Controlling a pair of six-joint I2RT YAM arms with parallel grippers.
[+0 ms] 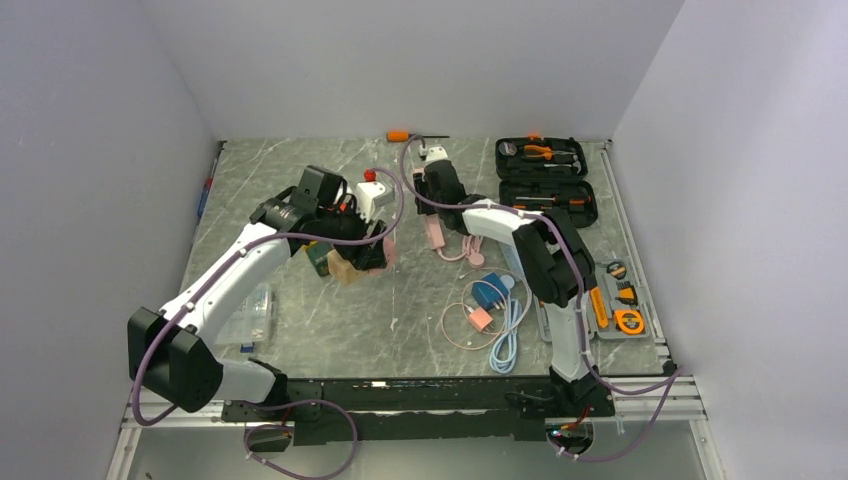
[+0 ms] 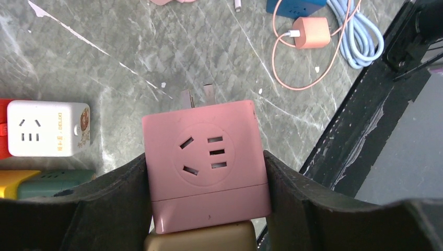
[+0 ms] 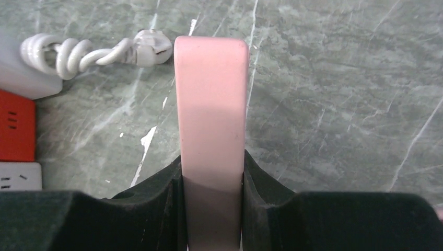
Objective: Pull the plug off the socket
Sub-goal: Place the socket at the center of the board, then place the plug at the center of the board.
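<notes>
- Over the grey tabletop (image 2: 104, 63), the left pincer (image 2: 205, 159) clamps a pink cube plug (image 2: 209, 183), its two metal prongs (image 2: 208, 92) bare.
- Set apart from it, the right pincer (image 3: 211, 159) squeezes a flat pink socket bar (image 3: 211, 89) by its sides.
- A white socket block (image 2: 48, 128) sits beside the cube; a peach charger (image 2: 312, 32) and blue cable (image 2: 355, 36) lie near the front edge; a white coiled cord (image 3: 78, 52) flanks the bar.

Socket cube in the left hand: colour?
Pink. The socket cube shows best in the left wrist view.

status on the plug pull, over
left gripper shut on pink cube, prongs bare. right gripper shut on pink bar. apart, nothing between.
</notes>
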